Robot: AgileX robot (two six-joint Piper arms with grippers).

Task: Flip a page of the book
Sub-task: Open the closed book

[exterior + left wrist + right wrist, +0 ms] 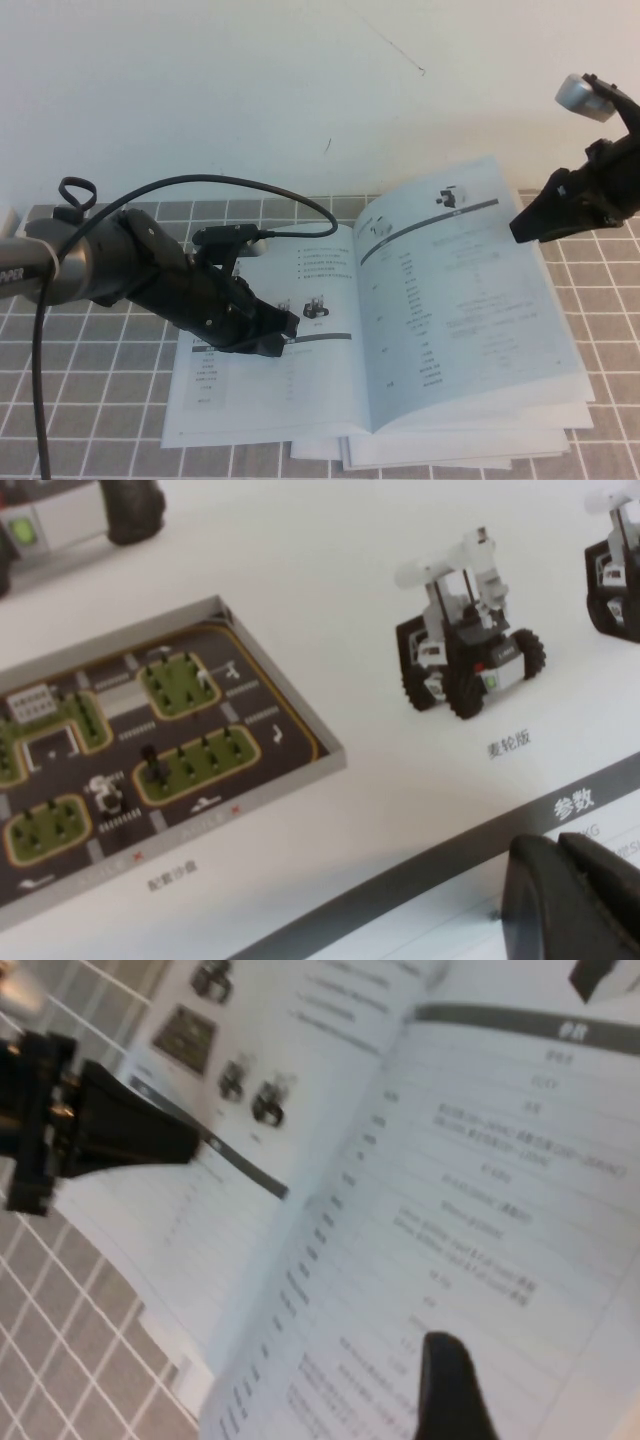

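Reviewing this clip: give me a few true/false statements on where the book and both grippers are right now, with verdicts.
1. The book lies open. True.
2. The left gripper is over the book's left-hand page. True.
3. The right gripper pinches a page. False: it hangs above the right-hand page's far edge, holding nothing.
4. The book lies directly on the grid mat. False: it lies on stacked white booklets.

high view: raised, robot's side, angled down, far | left wrist: very near the book point(300, 680) | right wrist: higher, oblique | shared: book point(400, 320), left gripper point(190, 1140)
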